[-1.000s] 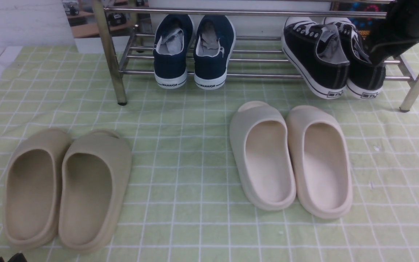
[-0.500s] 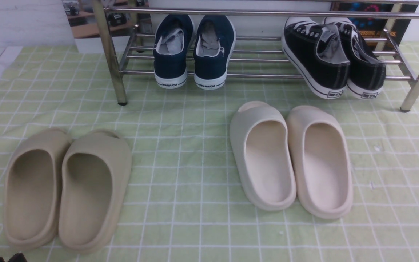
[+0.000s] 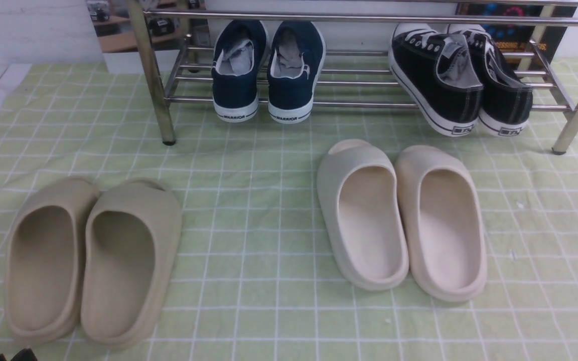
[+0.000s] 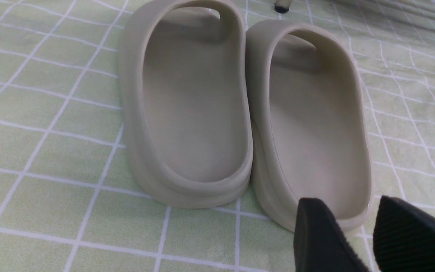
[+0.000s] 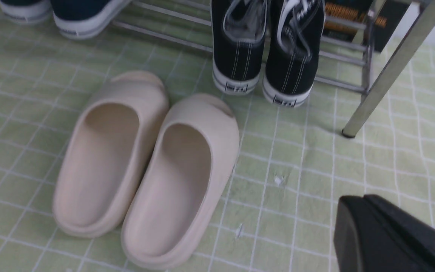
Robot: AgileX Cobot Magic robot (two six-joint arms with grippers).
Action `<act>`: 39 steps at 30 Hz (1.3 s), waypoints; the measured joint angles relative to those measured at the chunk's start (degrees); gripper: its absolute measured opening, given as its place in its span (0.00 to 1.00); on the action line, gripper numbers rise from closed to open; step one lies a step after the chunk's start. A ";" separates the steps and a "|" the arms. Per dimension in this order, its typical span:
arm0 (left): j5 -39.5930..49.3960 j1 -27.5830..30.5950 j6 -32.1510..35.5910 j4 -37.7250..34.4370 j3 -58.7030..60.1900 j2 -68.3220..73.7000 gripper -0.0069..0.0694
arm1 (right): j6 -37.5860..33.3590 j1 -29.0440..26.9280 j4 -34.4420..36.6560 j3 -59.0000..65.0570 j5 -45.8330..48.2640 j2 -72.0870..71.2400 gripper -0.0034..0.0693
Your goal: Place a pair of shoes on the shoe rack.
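The black sneakers (image 3: pixel 462 82) sit on the lower bars of the shoe rack (image 3: pixel 359 104) at its right end, heels overhanging the front bar, so any pulling back should, I judge, stay well clear of them (left tool (image 4: pixel 353 211) parted and empty; right tool (image 5: pixel 357 211) shut and empty).

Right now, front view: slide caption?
Black sneakers and navy sneakers on chrome rack; tan slides and cream slides on checked cloth.
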 joint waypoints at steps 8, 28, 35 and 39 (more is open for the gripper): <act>0.00 0.00 0.00 0.00 0.00 0.00 0.40 | 0.06 0.00 0.00 3.23 0.68 -12.93 0.05; 0.00 0.00 0.00 0.00 0.00 0.00 0.40 | 0.23 -0.49 0.35 26.80 -27.08 -27.05 0.05; 0.00 0.00 0.00 0.00 0.00 0.00 0.40 | 6.80 -6.41 -5.86 44.99 -36.70 -35.02 0.05; 0.00 0.00 0.00 0.00 0.00 0.00 0.40 | 17.18 -11.54 -9.17 51.16 -33.50 -37.31 0.05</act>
